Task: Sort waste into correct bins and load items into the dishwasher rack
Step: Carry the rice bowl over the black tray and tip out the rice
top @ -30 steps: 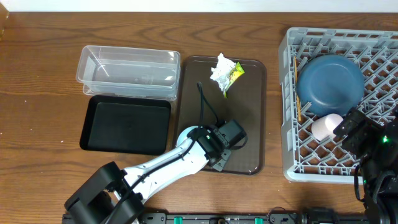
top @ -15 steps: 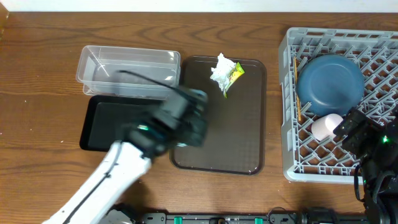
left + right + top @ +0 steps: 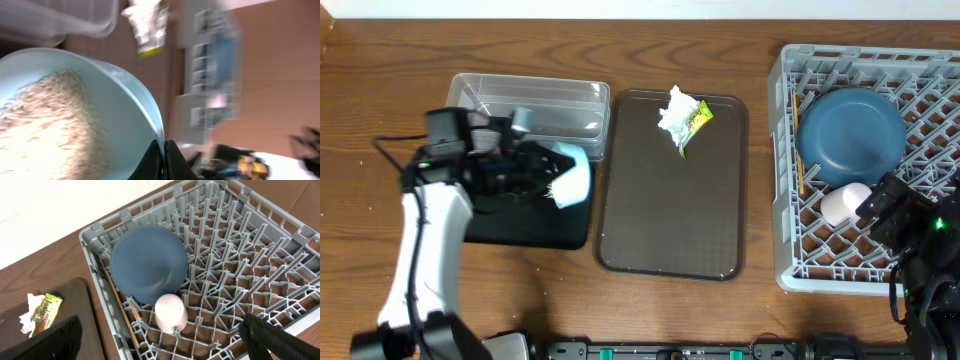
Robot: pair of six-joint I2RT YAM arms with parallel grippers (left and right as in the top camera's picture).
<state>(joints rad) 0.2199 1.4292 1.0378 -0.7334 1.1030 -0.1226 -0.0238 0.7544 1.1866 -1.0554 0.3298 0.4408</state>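
Observation:
My left gripper (image 3: 554, 184) is shut on the rim of the pale green bowl (image 3: 572, 178) and holds it tilted on its side over the black container (image 3: 525, 222). In the left wrist view the fingers (image 3: 164, 156) pinch the bowl's rim (image 3: 135, 95), and rice grains (image 3: 47, 125) lie inside. The clear tub (image 3: 525, 108) stands behind. The tissue (image 3: 674, 112) and wrapper (image 3: 697, 118) lie on the brown tray (image 3: 670, 210). The rack (image 3: 790, 230) holds the blue dish (image 3: 850, 135), pink cup (image 3: 844, 204) and chopsticks (image 3: 797, 140). My right gripper (image 3: 160, 330) is open above the cup (image 3: 171, 311). The white bowl is out of view.
The brown tray lies between the bins and the rack. The right wrist view shows the blue dish (image 3: 148, 262), the chopsticks (image 3: 122, 311) along the rack's left wall (image 3: 97, 255), and the tissue (image 3: 29, 314) with the wrapper (image 3: 47, 309) at far left.
My left arm has swung left from the tray's front to over the black container, carrying the green bowl, which is now tipped on its side. The right arm has not moved.

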